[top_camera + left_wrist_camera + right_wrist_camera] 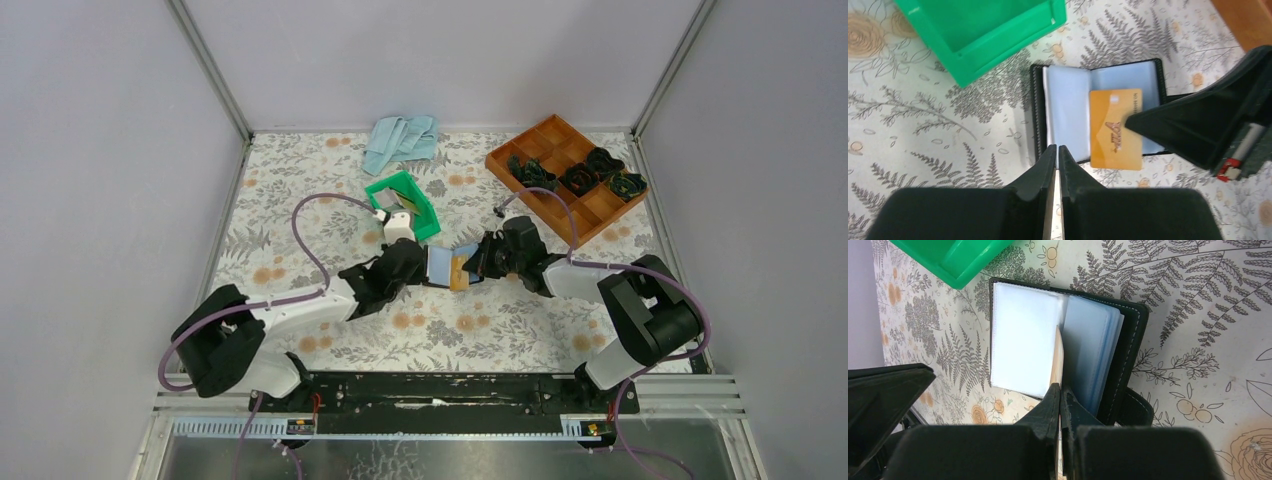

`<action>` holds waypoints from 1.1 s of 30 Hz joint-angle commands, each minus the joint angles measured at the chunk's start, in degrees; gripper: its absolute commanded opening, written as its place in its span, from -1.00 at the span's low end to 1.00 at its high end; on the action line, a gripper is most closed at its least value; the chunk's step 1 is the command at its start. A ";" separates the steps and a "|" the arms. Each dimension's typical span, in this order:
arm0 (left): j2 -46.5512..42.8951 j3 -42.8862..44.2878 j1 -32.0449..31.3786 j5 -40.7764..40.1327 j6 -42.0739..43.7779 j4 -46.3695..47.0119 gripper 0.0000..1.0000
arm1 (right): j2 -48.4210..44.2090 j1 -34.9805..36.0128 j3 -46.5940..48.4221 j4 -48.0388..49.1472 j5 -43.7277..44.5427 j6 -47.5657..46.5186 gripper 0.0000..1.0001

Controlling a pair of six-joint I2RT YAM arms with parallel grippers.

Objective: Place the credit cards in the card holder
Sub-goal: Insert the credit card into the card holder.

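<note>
The black card holder (440, 266) lies open on the floral table, its clear sleeves (1068, 107) facing up. My right gripper (1060, 390) is shut on an orange credit card (1115, 129). It holds the card edge-on (1059, 352) between the sleeves of the holder (1128, 340). My left gripper (1058, 148) is shut and empty, with its tips over the near edge of the holder's left page. In the top view the two grippers (418, 262) (478, 265) face each other across the holder. Pale flat pieces (397, 222) lie in the green bin; I cannot tell if they are cards.
The green bin (405, 190) stands just behind the holder and shows in both wrist views (983, 30) (948, 255). A brown compartment tray (560, 150) with dark items is at the back right. A light blue cloth (400, 140) lies at the back.
</note>
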 commanded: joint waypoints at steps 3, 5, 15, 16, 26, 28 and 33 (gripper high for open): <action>3.82 5.24 -0.65 1.45 2.24 0.83 -0.78 | 0.40 0.47 2.09 -2.00 2.18 -2.25 -1.00; 5.96 5.44 -0.71 2.24 1.88 2.11 -0.78 | 0.34 0.47 2.09 -1.93 2.10 -2.18 -1.00; 14.15 4.91 -0.92 2.60 1.05 5.09 -0.81 | 0.59 0.42 2.71 -2.10 1.61 -2.06 -1.00; 14.60 4.95 -0.90 2.56 1.01 5.12 -0.81 | 0.75 0.46 2.71 -1.95 1.49 -1.92 -1.00; 17.01 4.55 -0.89 2.59 1.14 5.39 -0.83 | 0.71 -0.03 3.16 -1.27 1.66 -0.61 -1.00; 17.12 4.33 -0.89 2.44 1.13 5.45 -0.83 | 0.77 -0.52 3.11 -0.95 1.41 -0.22 -1.00; 17.36 4.18 -0.89 2.32 1.22 5.40 -0.84 | 1.07 -2.12 2.81 -0.17 0.32 0.24 -1.00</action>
